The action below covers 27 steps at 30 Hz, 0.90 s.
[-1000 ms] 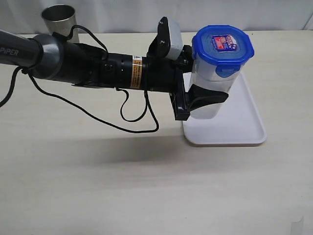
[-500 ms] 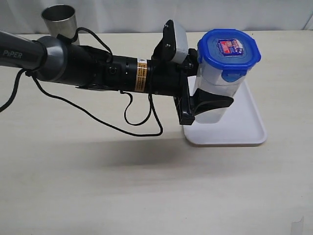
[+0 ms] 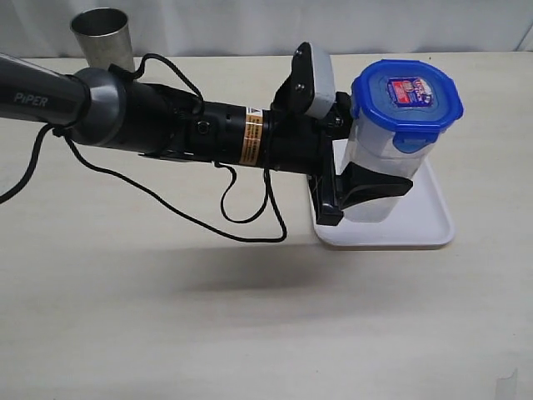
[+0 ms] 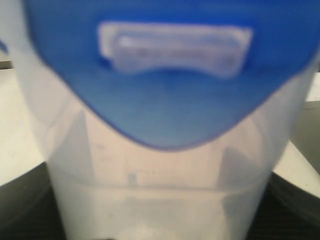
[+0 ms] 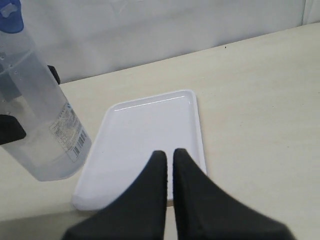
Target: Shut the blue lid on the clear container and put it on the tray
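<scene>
The clear container (image 3: 376, 157) stands upright with the blue lid (image 3: 406, 93) on its rim, the red-and-white sticker facing up. My left gripper (image 3: 390, 171) is shut on the container's body, one black finger (image 3: 375, 185) across its near side. The container hangs over the left part of the white tray (image 3: 426, 218); I cannot tell whether its base touches. Up close in the left wrist view, the lid (image 4: 165, 75) and container (image 4: 160, 185) fill the frame. My right gripper (image 5: 169, 154) is shut and empty, short of the tray (image 5: 150, 125), with the container (image 5: 42, 135) off to one side.
A grey steel cup (image 3: 104, 37) stands at the back left of the beige table. The left arm's black body and its loose cable (image 3: 241, 221) stretch across the middle. The right arm does not show in the exterior view.
My left arm has carried the lidded container steadily to the right, further over the tray. The grip on it is unchanged.
</scene>
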Tool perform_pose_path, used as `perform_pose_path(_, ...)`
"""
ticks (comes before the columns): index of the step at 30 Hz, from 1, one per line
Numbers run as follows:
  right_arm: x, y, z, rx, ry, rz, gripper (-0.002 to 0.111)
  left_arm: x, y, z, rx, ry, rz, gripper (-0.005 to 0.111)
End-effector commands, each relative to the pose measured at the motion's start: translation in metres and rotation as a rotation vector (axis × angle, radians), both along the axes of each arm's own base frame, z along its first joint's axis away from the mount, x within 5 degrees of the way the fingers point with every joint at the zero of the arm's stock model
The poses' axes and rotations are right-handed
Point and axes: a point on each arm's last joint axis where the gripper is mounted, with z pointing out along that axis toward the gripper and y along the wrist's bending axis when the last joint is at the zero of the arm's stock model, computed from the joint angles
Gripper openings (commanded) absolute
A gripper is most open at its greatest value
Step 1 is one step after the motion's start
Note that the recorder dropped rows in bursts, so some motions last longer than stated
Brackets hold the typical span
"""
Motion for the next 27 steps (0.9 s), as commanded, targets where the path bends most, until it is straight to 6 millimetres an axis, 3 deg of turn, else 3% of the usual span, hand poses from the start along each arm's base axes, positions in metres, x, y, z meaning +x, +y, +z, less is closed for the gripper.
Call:
perform_pose_path(1,0.0001,-0.0008,0.0007,-0.013,-0.016,-0.009,0.004,-0.0008,-0.0025,0.0097,-0.057,0.015,-0.003,0.000)
perform_pose_path(14,0.0001,-0.0008,0.0010,-0.020,-0.019,-0.007,0.004,-0.0007,-0.0023,0.0097,-0.057,0.007,-0.004,0.000)
perform_pose_path(25,0.0014,-0.0021,0.0067,-0.448,-0.111,0.067,0.004,-0.0004,-0.0023,0.0095,-0.054,0.005,-0.001,0.000)
perform_pose_path(27,0.0011,-0.0022,0.0048,-0.433,-0.089,0.067,0.004,-0.0004,-0.0023,0.0095,-0.054,0.005,-0.001,0.000)
